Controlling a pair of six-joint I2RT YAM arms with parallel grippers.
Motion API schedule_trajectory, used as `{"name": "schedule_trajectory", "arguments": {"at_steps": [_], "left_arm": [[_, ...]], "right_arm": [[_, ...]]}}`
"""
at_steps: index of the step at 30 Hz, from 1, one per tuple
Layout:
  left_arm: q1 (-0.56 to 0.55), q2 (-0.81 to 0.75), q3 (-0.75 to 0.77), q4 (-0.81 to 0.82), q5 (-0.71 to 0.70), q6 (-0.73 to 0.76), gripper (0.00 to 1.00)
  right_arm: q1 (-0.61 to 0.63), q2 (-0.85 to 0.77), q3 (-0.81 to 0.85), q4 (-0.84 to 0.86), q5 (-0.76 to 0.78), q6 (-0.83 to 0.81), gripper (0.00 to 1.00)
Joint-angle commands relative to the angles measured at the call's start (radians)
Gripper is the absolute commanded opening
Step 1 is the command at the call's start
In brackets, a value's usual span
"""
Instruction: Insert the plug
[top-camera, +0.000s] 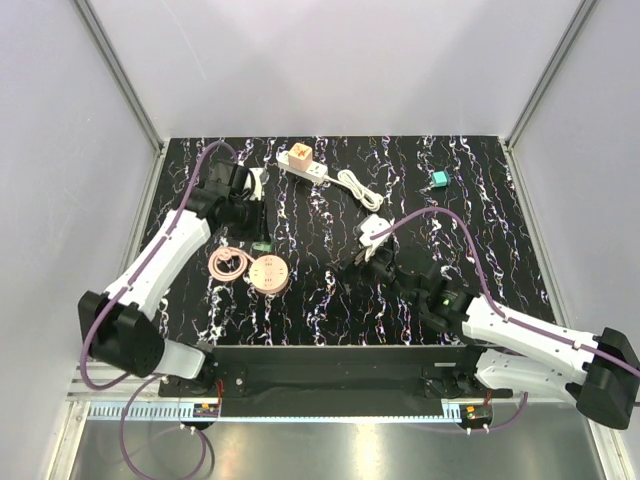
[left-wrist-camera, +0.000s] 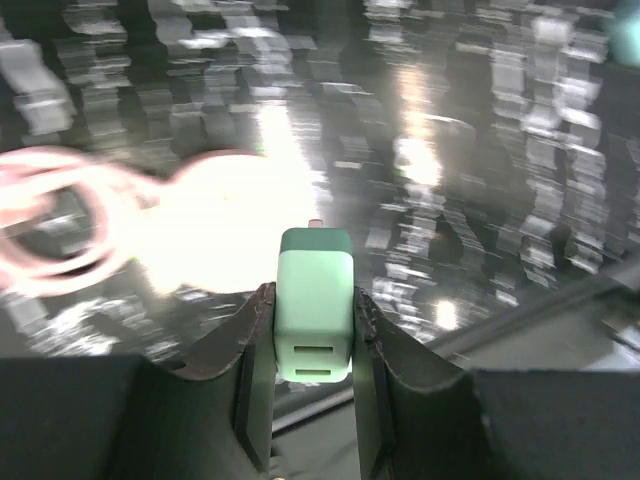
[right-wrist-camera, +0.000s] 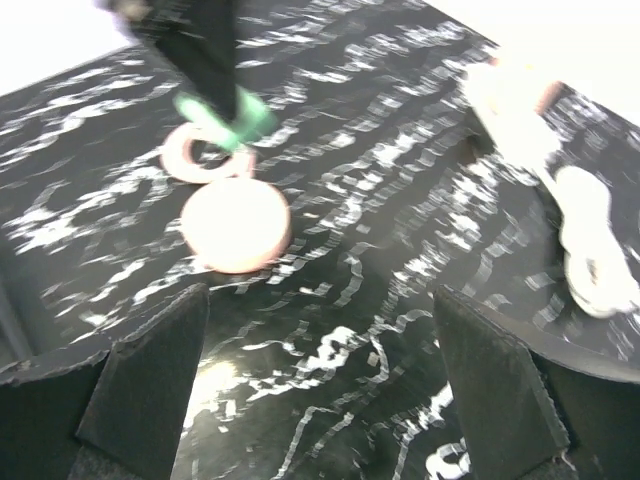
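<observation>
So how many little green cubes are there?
2. One green cube is pinched in the left gripper; a teal cube sits at the table's far right. Others may be hidden.

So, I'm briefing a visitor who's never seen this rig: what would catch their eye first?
The mint-green plug pinched in the left hand, low in its wrist view. Then the white power strip at the far middle of the top view, and the pink disc left of centre, while the right hand gapes open.
</observation>
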Motion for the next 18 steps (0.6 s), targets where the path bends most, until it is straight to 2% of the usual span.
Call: {"name": "schedule_trajectory", "arguments": {"at_steps": [1, 7, 10, 18], "left_arm": [[0.021, 0.075, 0.062, -0.129, -0.258, 0.061, 0.00], [0.040, 0.192, 0.051, -0.141, -0.281, 0.056, 0.00], [0.041, 0.222, 0.046, -0.126, -0.276, 0.052, 0.00], [0.043, 0.261, 0.033, -0.112, -0.221, 0.044, 0.00]], "right_arm": [[-0.012, -0.003, 0.022, -0.055, 0.169, 0.071, 1.00], [-0.017, 0.054, 0.081, -0.074, 0.129, 0.195, 1.00], [-0.017, 0.080, 0.091, -0.071, 0.103, 0.212, 1.00], [-0.026, 0.126, 0.098, -0.072, 0.157, 0.208, 1.00]]}}
